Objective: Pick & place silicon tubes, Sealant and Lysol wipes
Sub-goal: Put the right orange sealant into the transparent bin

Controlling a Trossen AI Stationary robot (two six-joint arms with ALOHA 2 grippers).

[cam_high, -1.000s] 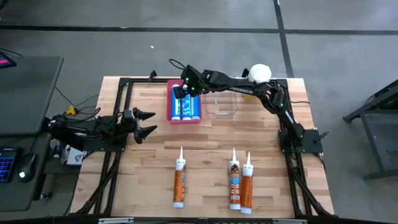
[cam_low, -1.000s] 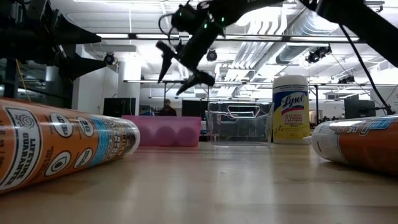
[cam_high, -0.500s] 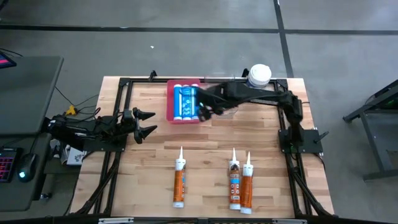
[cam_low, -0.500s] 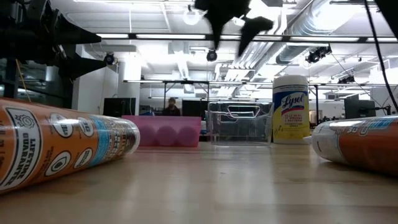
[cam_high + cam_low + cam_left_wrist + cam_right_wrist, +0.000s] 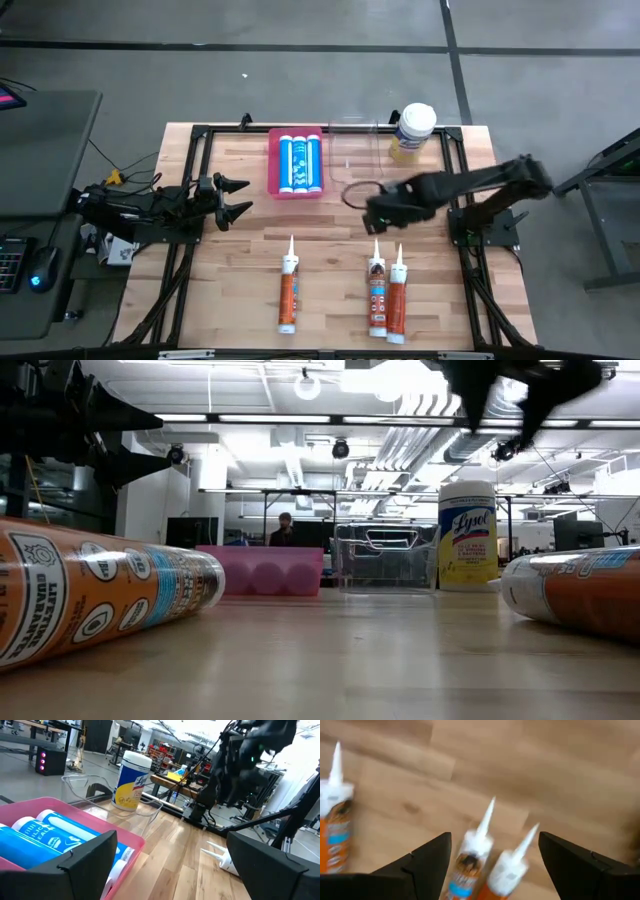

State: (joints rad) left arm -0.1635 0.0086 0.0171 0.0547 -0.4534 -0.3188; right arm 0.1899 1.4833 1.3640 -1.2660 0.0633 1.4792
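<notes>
We take the pink tray (image 5: 273,170) as our landmark: it sits toward the far edge of the wooden table (image 5: 250,270) and holds three blue tubes (image 5: 299,163) lying side by side. Just to the right of the tray we see the clear plastic container (image 5: 348,150), and beyond that, at the far right corner, the Lysol wipes (image 5: 411,132) stand upright with their white lid on; in the low view the yellow label of the canister shows just right of the clear container. Well in front of the tray, near the table's front edge, three orange caulk cartridges lie with nozzles pointing toward the tray: the single cartridge (image 5: 288,288) roughly in line with the tray, and the pair of cartridges (image 5: 386,285) lying close together off to the right. The right gripper (image 5: 376,216) hangs above the table between the tray and the pair, to the tray's front right, with its fingers spread apart and nothing between them; its wrist view looks down on the white nozzles. The left gripper (image 5: 238,198) waits at the tray's left, near the table edge, its fingers parted and empty.
</notes>
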